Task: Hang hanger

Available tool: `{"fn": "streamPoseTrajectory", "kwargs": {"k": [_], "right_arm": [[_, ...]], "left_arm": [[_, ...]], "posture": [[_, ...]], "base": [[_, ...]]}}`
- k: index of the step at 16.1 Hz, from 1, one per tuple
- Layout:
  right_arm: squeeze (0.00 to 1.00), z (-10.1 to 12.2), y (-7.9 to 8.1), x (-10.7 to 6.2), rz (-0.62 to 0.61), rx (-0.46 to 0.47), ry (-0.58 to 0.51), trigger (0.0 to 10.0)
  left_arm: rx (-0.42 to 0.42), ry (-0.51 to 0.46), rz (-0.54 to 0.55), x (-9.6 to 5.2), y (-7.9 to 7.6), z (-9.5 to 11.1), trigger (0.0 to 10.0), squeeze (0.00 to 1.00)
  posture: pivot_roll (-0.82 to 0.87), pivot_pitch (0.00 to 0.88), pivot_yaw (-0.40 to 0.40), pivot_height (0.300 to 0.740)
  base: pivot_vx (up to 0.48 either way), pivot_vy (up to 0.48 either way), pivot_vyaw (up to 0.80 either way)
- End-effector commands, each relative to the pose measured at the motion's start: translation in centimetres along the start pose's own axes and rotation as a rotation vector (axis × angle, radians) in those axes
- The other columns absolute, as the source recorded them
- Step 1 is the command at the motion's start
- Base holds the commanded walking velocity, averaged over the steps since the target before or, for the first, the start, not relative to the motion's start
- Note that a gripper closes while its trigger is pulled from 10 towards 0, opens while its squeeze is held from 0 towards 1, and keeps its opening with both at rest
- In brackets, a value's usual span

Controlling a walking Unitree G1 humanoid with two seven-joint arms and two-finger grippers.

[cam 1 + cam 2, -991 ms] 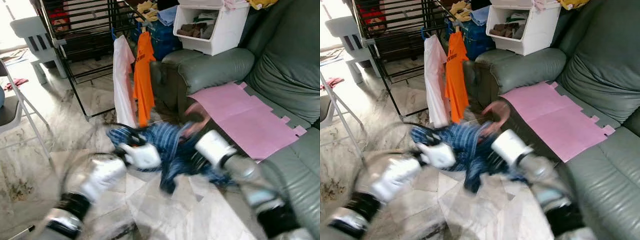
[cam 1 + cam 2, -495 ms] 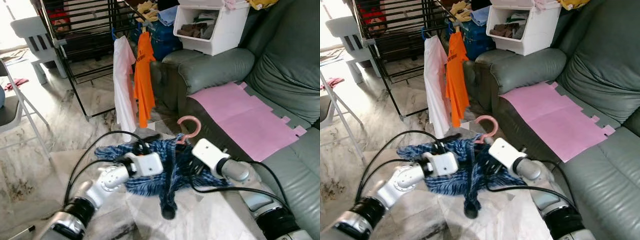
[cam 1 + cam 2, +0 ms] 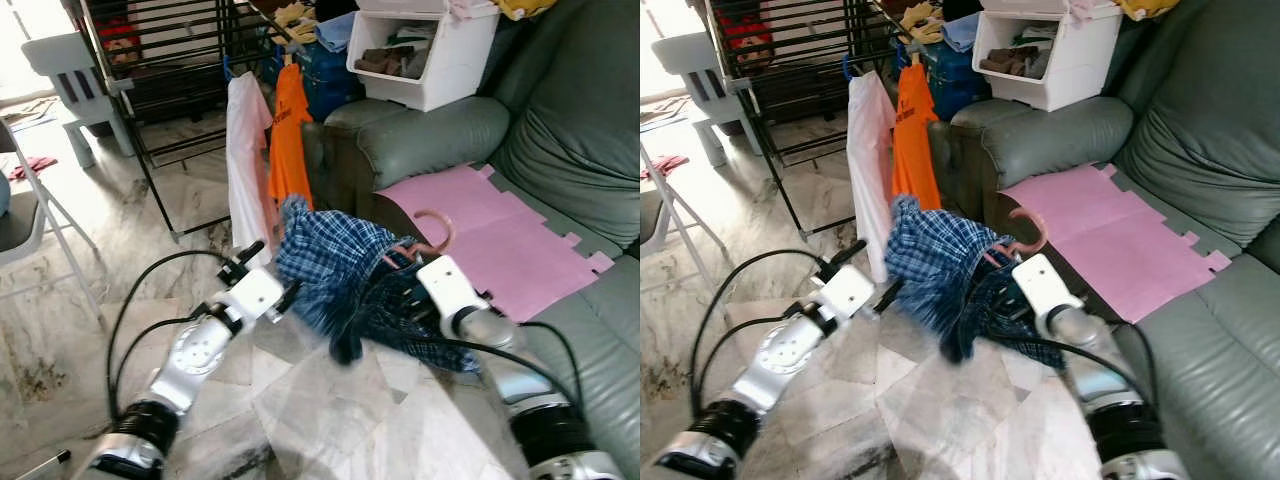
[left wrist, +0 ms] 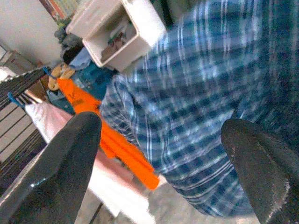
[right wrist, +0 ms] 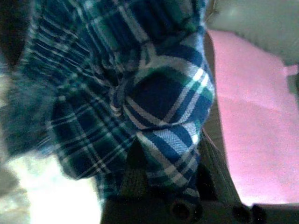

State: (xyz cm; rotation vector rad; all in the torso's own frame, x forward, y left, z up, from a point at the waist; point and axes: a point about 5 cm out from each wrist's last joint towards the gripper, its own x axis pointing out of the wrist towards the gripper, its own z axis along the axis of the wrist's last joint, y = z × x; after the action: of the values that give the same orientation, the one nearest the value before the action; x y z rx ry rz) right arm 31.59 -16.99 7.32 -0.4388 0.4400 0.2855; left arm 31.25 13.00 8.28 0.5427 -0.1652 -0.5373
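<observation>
A blue plaid shirt (image 3: 330,260) hangs bunched on a pink hanger whose hook (image 3: 436,224) sticks up beside the sofa. My right gripper (image 3: 402,292) is buried in the cloth just below the hook and is shut on the hanger through the shirt (image 5: 154,116). To the shirt's left, my left gripper (image 3: 271,272) is open, with its fingers (image 4: 65,168) spread wide and the plaid cloth (image 4: 196,93) beyond them. The black drying rack (image 3: 170,60) stands behind, farther back on the left.
A white garment (image 3: 245,160) and an orange shirt (image 3: 289,140) hang on the rack's near rail. A grey sofa (image 3: 430,135) with a pink mat (image 3: 490,235) lies to the right, with a white bin (image 3: 425,55) on it. A folding chair (image 3: 30,220) stands at left.
The shirt and hanger have been moved to the right, toward the sofa. My left gripper has let go of the shirt and now stands open beside it.
</observation>
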Motion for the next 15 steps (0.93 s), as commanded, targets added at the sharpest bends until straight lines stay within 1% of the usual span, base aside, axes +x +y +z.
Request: {"fn": "streamPoseTrajectory", "kwargs": {"k": [1,2,3,4,5,6,8,9,10,11,13,14,15], "right_arm": [[0.0,0.7,-1.0,0.0,-0.06,0.037,-0.019,0.0],[0.0,1.0,-1.5,-0.2,-0.099,0.094,-0.047,0.0],[0.0,1.3,-1.8,-0.3,-0.114,0.122,-0.077,0.0],[0.0,1.6,-2.0,-0.6,-0.122,0.171,-0.099,9.5],[0.0,1.7,-2.1,-0.9,-0.133,0.219,-0.112,10.0],[0.0,1.6,-2.0,-1.2,-0.155,0.226,-0.119,10.0],[0.0,1.3,-1.2,-1.6,-0.183,0.235,-0.135,10.0],[0.0,1.3,-0.7,-1.7,-0.183,0.183,-0.147,10.0],[0.0,1.5,-0.1,-1.7,-0.144,0.178,-0.181,10.0],[0.0,1.6,0.4,-1.8,-0.129,0.194,-0.189,10.0],[0.0,1.4,1.4,-1.6,-0.089,0.242,-0.145,10.0],[0.0,1.4,1.6,-1.6,-0.076,0.24,-0.143,10.0],[0.0,1.2,2.4,-1.6,-0.049,0.213,-0.132,10.0]], "left_arm": [[-0.037,0.039,0.021,-0.4,0.3,-0.6,10.0,0.0],[-0.252,0.138,0.14,-0.6,0.2,-1.8,10.0,0.0],[-0.362,0.193,0.202,-0.8,0.0,-2.5,10.0,0.0],[-0.472,0.232,0.262,-1.1,-0.2,-3.0,10.0,0.0],[-0.504,0.235,0.301,-1.5,-0.2,-3.2,10.0,0.0],[-0.524,0.242,0.365,-2.0,0.4,-3.5,10.0,0.0],[-0.595,0.28,0.499,-2.8,1.9,-3.9,10.0,0.0],[-0.607,0.312,0.522,-3.1,2.0,-4.2,10.0,0.0],[-0.607,0.32,0.525,-3.2,2.0,-4.3,10.0,0.0],[-0.604,0.328,0.53,-3.3,2.1,-4.3,10.0,0.0],[-0.601,0.333,0.538,-3.4,2.1,-4.3,10.0,0.0],[-0.597,0.335,0.545,-3.5,2.2,-4.3,10.0,0.0],[-0.569,0.371,0.591,-3.8,2.6,-4.5,10.0,0.0]], "posture": [[-0.17,0.0,0.039,0.74],[-0.18,0.0,0.044,0.74],[-0.18,0.0,0.044,0.74],[-0.18,0.0,0.044,0.74],[-0.18,0.0,0.046,0.74],[-0.18,0.0,0.048,0.74],[-0.17,0.0,0.048,0.74],[-0.17,0.0,0.049,0.74],[-0.17,0.0,0.053,0.74],[-0.17,0.0,0.054,0.74],[-0.17,0.0,0.056,0.74],[-0.17,0.0,0.056,0.74],[-0.17,0.0,0.057,0.74]], "base": [[0.0,0.0,0.0],[0.0,0.0,0.0],[0.0,0.0,0.0],[0.0,0.0,0.0],[0.0,0.0,0.0],[0.0,0.0,0.0],[0.0,0.0,0.0],[0.0,0.0,0.0],[0.0,0.0,0.0],[0.0,0.0,0.0],[0.0,0.0,0.0],[0.0,0.0,0.0],[0.0,0.0,0.0]]}}
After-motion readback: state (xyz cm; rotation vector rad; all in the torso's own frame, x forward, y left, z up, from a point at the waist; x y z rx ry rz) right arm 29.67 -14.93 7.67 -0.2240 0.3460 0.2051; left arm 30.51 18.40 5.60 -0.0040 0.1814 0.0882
